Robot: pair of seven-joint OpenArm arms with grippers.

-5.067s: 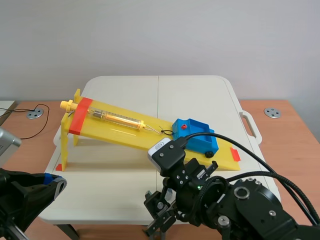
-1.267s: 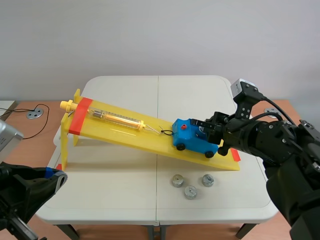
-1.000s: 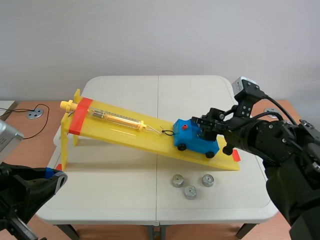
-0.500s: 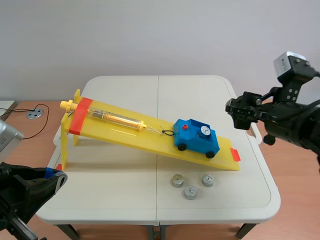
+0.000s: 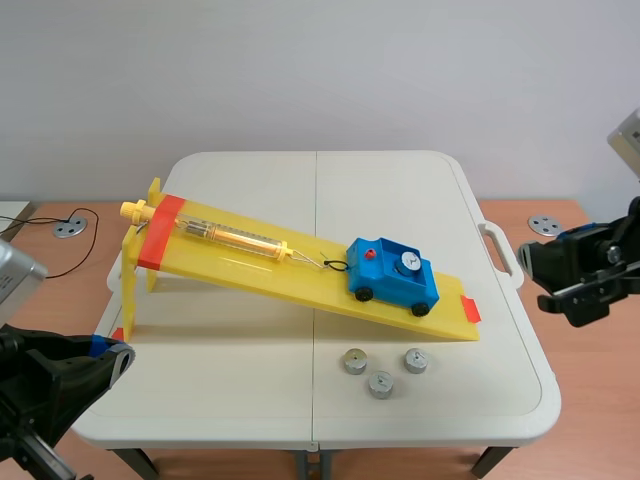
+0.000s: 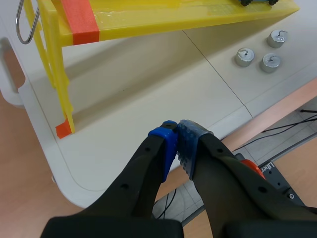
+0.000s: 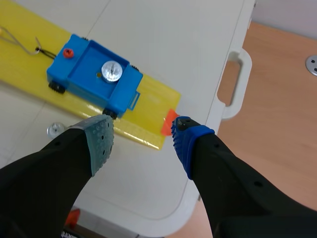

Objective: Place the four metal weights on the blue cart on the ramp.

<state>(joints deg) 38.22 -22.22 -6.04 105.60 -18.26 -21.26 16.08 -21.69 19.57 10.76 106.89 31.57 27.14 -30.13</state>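
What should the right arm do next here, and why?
Probably lower the open right gripper toward the rightmost loose weight, the closest of three lying on the table in front of the ramp. Only one weight sits in the blue cart so far.

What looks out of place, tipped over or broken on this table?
Nothing stands out. The blue cart sits squarely on the yellow ramp near its low end, with one metal weight upright in its tray. Three more weights stand upright in a cluster on the table beside the ramp's foot.
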